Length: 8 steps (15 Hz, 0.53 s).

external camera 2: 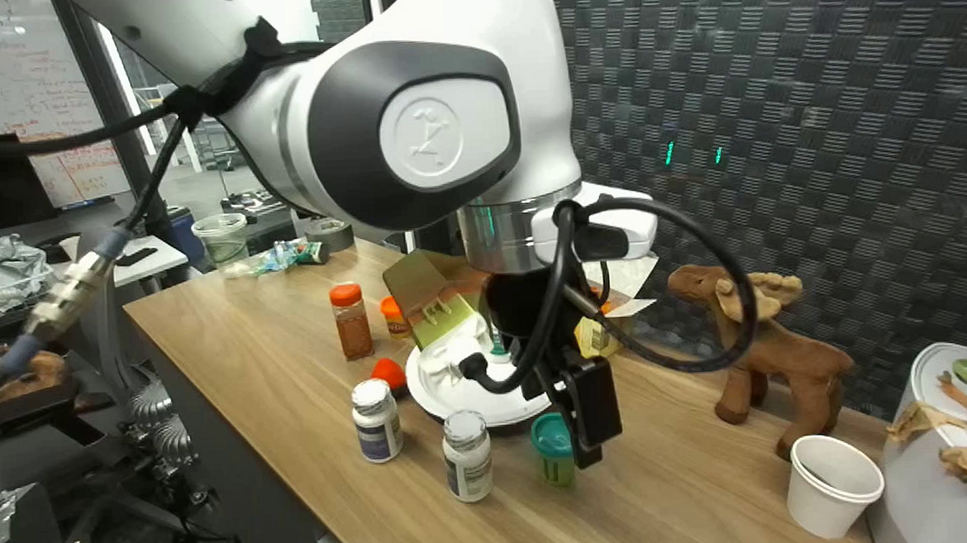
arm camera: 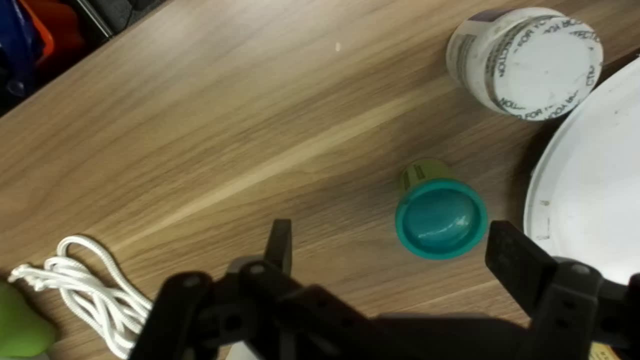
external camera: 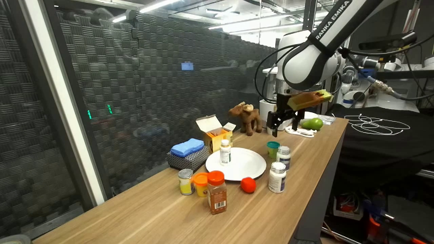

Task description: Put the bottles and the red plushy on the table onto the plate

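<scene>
White bottle (external camera: 225, 154) upright on white plate (external camera: 247, 164), other bottles (external camera: 277, 179) and red plushy (external camera: 248, 185) on wooden table (external camera: 162, 210).

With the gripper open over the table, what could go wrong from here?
1. If the gripper descends for the teal-lidded tub, the finger nearer the plate might catch the plate's rim, perhaps toppling the bottle standing on it.
2. A sideways approach could knock the neighbouring white bottle.
3. The red plushy is rounded and lies beside the plate, so a nudge may roll it away.
</scene>
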Motion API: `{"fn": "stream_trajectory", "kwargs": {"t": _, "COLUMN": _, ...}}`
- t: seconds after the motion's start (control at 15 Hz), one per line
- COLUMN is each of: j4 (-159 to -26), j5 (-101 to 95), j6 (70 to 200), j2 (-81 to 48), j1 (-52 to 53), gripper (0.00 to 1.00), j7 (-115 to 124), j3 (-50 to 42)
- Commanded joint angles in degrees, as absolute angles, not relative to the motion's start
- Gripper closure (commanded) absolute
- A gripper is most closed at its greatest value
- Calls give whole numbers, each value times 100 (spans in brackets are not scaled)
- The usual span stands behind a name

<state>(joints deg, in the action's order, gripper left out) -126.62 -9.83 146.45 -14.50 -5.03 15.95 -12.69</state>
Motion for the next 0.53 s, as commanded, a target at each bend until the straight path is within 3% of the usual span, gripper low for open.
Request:
{"fn": "stream_trajectory", "kwargs": {"t": 0.0, "j4": -12511, "j5": -468, "j6": 14728, "j2": -1585, "j1": -566, "gripper": 0, "j7": 1498, "j3": -1050}}
{"fn": "stream_trajectory", "kwargs": {"t": 0.47, "j4": -12332, "j5": -154, "j6": 14689, "j2": -1927, "j1": -549, "gripper": 0, "j7": 1488, "j3": -969}}
